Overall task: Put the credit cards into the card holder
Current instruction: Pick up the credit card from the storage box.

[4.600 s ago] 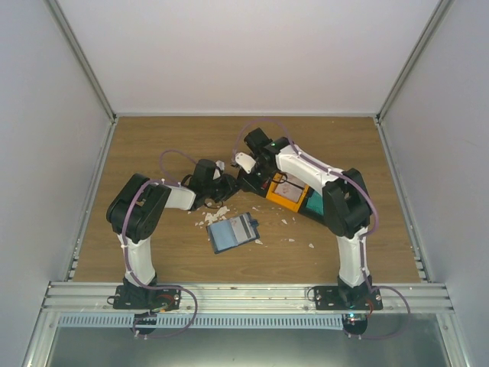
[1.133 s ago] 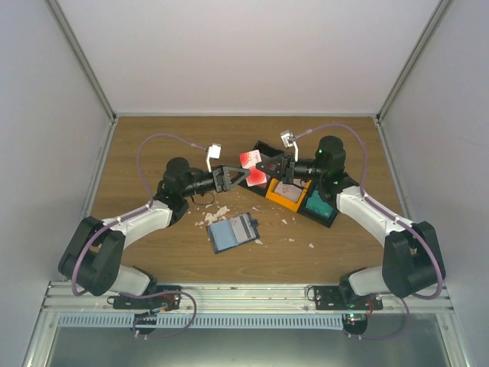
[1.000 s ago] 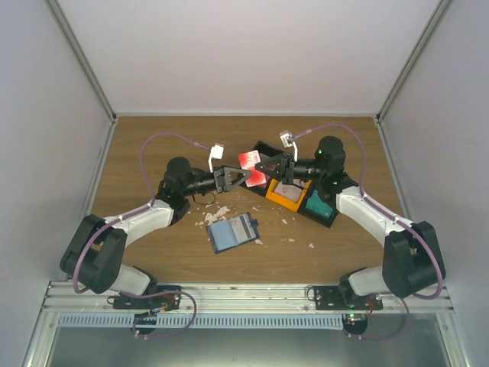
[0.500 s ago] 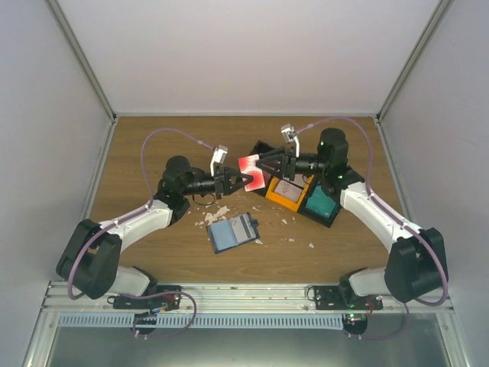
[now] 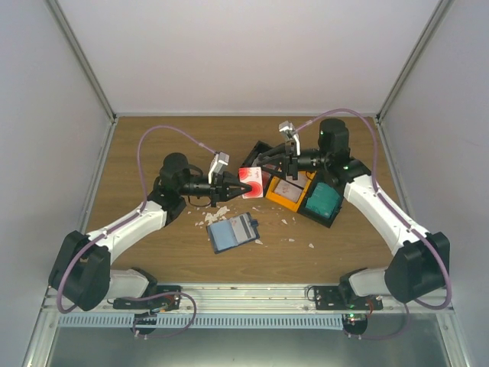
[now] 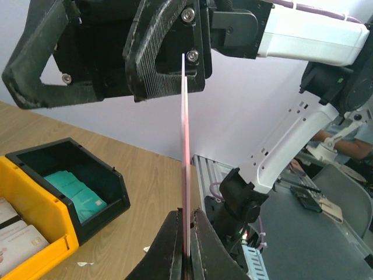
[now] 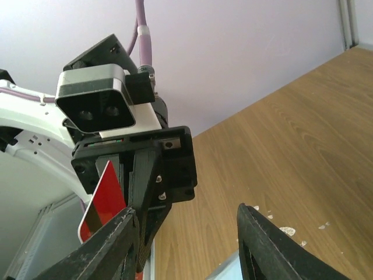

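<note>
Wooden table (image 5: 191, 260), grey walls all round. Left claw (image 5: 235, 189) is pinched tight on the red credit card (image 5: 250, 183), which it holds in the air on edge by one short end. Right claw (image 5: 263, 164) stands open with nothing in it, both fingers at the same side of the card's far end. One pad sits close beside the card; contact cannot be told. The card holder (image 5: 233, 232) lies open on the wood at roughly 6 o'clock from the held card, white scraps (image 5: 215, 215) near it at 10 o'clock. More pale cards (image 5: 286, 189) wait in the orange tray (image 5: 269, 197) at 3 o'clock.

Step looks like a handover to the left arm. To do it well:
- right claw backs straight out toward 3 o'clock, without clipping the card
- left keeps its pinch firm and swings toward 6 o'clock
- the card is tipped flat to line up with a slot, leading edge in first
- the holder will likely slide, so the right claw could pin it
</note>
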You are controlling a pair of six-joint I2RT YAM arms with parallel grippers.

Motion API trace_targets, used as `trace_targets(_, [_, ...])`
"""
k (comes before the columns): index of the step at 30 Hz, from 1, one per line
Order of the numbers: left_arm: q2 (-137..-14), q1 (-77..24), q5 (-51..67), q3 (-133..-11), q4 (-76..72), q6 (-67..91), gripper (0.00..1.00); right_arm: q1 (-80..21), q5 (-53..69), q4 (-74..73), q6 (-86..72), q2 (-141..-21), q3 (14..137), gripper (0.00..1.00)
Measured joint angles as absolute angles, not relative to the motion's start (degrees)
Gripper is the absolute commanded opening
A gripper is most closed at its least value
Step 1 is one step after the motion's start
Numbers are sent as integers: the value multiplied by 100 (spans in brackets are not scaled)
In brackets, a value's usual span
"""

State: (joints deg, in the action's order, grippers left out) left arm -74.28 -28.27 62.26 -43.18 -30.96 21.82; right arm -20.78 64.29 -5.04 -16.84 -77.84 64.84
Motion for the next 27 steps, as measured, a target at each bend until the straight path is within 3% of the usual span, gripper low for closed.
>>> trace_targets(11, [-7428, -2827, 6300, -4392, -2744, 1857, 0, -2088, 6263, -528, -1721, -7526, 6460, 59])
trace_targets(18, [-7428, -2849, 6233, -4392, -2762, 1999, 0, -2095, 6222, 58, -1968, -7266, 6368, 57])
trace_targets(27, [-7428, -2853, 6230, -4392, -2759, 2012, 0, -2206, 6357, -213, -1719, -7500, 6377, 56])
